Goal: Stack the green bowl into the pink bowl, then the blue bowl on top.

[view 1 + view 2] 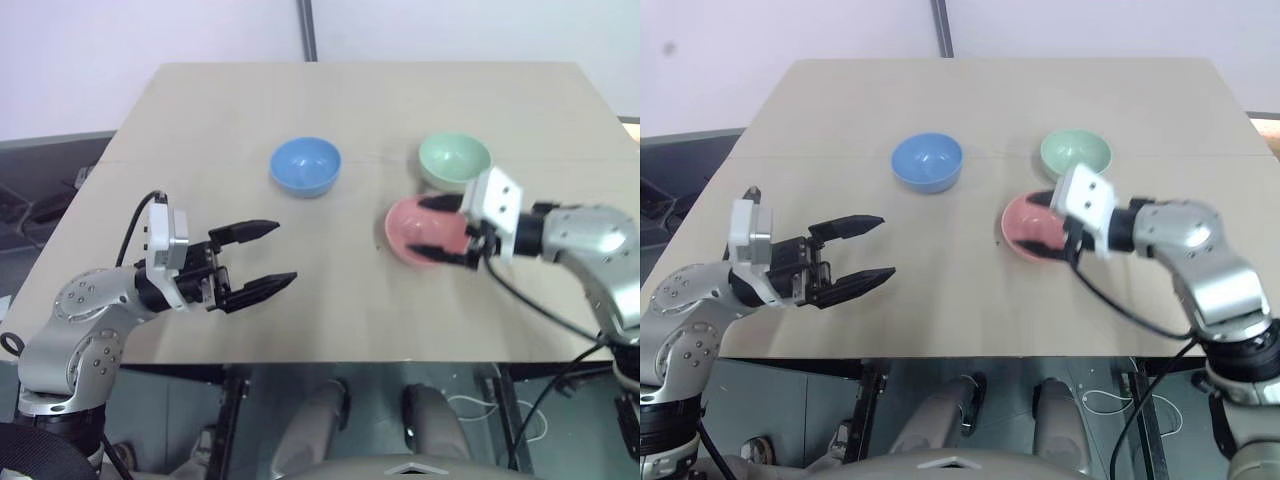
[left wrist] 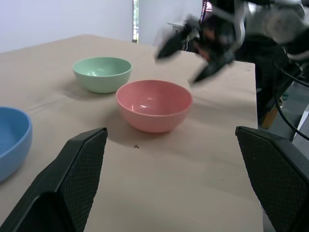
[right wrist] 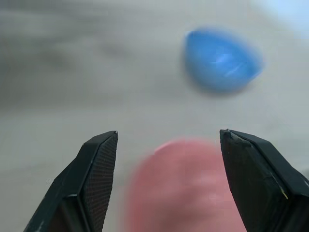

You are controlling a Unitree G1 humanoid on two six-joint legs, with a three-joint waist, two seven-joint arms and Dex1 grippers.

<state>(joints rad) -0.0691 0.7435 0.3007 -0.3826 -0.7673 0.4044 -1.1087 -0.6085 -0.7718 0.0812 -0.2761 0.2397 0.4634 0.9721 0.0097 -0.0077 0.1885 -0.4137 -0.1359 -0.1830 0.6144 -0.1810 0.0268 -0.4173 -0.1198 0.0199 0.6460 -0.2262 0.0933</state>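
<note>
Head view: three bowls are counted on the counter (image 1: 200, 110), one green bowl (image 1: 455, 160), one pink bowl (image 1: 424, 231), one blue bowl (image 1: 305, 165).
Left wrist view: left claw (image 1: 258, 259) is held wide apart, empty.
Right wrist view: right claw (image 3: 166, 183) is spread above the pink bowl, nothing gripped.
</note>
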